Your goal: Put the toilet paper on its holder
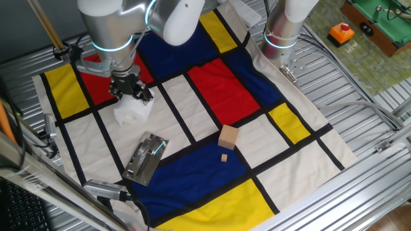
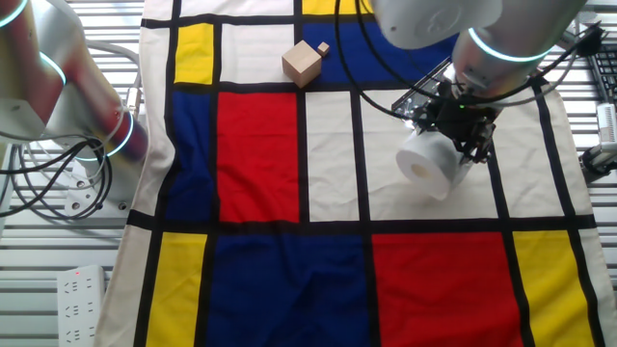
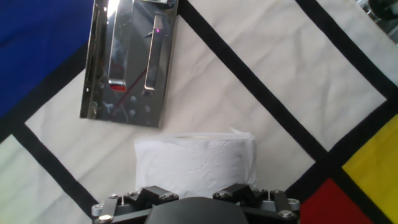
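Fixed and hand views of one of two arms at a table covered by a cloth of red, blue, yellow and white panels divided by black bands. In one fixed view the gripper (image 1: 131, 90) stands in the left part of the frame, directly over the toilet paper (image 1: 133, 110), which appears against a white panel. The holder (image 1: 146, 158) lies flat on the cloth lower in the frame, near the roll but apart from it, at the edge of a blue panel. A tan wooden block (image 1: 228, 136) with a much smaller block (image 1: 224, 158) just below it rests right of centre, well apart from both.

In the other fixed view the roll (image 2: 431, 164) appears at the right of the frame, tilted so that its hollow core faces the camera, with the gripper (image 2: 461, 123) bearing on its upper side. The hand view shows the roll (image 3: 194, 163) at the bottom centre, between the finger bases, and the holder (image 3: 131, 62) in the upper left, its bar fitting lying along the plate.

The fingers appear closed on the roll, though their tips are hidden behind the paper in every view, so firm contact is a judgement only.

Progress: the roll seems grasped; whether it has left the cloth cannot be told. Carrying it to the holder and threading its core onto the bar remain undone.
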Tool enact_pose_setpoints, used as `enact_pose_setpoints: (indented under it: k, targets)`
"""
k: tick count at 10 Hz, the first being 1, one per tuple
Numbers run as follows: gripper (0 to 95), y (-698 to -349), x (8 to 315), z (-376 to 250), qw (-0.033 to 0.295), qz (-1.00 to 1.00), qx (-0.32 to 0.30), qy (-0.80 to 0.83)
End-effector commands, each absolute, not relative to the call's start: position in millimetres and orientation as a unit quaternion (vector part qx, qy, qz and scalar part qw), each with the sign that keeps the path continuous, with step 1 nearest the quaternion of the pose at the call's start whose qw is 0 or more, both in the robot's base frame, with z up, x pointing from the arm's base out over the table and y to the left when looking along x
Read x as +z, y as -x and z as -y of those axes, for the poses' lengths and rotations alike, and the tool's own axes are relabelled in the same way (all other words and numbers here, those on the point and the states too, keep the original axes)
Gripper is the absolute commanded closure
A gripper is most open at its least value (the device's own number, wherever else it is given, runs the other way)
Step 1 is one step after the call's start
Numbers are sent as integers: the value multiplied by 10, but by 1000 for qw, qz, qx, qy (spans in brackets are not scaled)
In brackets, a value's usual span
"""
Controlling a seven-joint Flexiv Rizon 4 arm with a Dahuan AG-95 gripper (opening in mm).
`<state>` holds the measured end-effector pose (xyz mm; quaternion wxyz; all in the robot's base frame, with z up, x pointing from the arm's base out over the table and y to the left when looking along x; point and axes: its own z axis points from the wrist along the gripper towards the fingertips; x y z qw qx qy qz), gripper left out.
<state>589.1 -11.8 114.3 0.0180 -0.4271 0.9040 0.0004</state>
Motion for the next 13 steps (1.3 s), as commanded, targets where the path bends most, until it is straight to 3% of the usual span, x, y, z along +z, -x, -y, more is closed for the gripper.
enact_pose_setpoints:
  k: [1, 13]
  targets:
    - [950, -5884, 1164, 46, 15, -902, 0, 432]
    - [950, -5707, 1044, -317, 25, -903, 0, 428]
